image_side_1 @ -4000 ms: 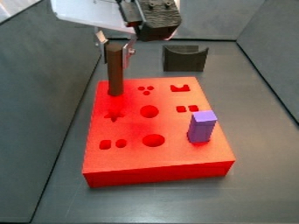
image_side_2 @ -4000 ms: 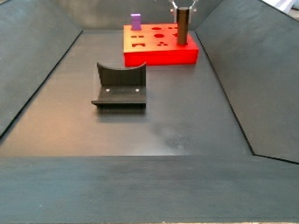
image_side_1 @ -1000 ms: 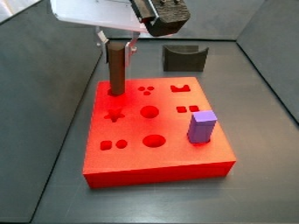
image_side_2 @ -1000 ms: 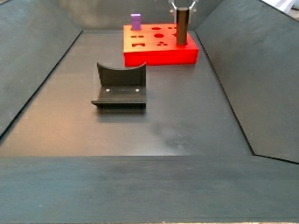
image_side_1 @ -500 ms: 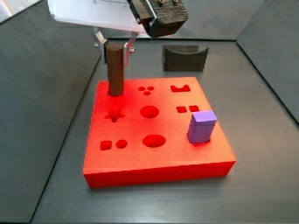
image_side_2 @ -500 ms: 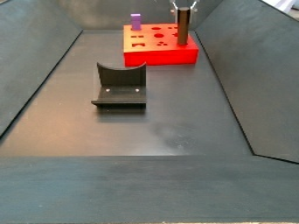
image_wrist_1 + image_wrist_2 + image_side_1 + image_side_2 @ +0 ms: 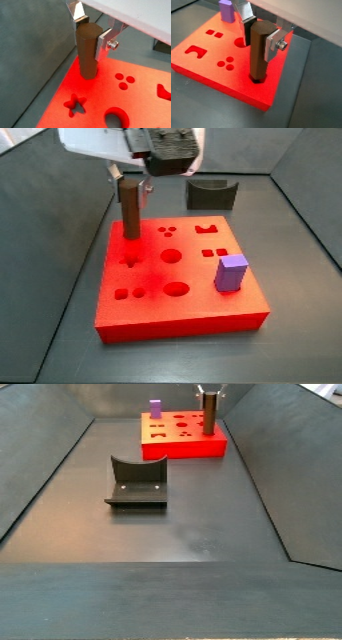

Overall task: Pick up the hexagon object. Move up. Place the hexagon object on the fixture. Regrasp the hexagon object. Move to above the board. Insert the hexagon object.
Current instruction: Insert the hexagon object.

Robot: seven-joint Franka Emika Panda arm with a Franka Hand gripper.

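Tool (image 7: 92, 30): above the board's (image 7: 187, 303) rear corner, fingers clamped on the hexagon object's (image 7: 87, 52) upper part. Hexagon object: upright, lower end at the mouth of a board cut-out. Fixture (image 7: 136, 482): well apart on desk.

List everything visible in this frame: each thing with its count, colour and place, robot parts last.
board: one, bright red, on the dark floor, with shaped cut-outs on top.
hexagon object: one, brown, upright, its lower end at the mouth of a hole at a board corner.
purple block: one, purple, standing on the board near its edge.
fixture: one, dark grey, on the floor apart from the board.
gripper: one, silver fingers on both sides of the hexagon object's top.
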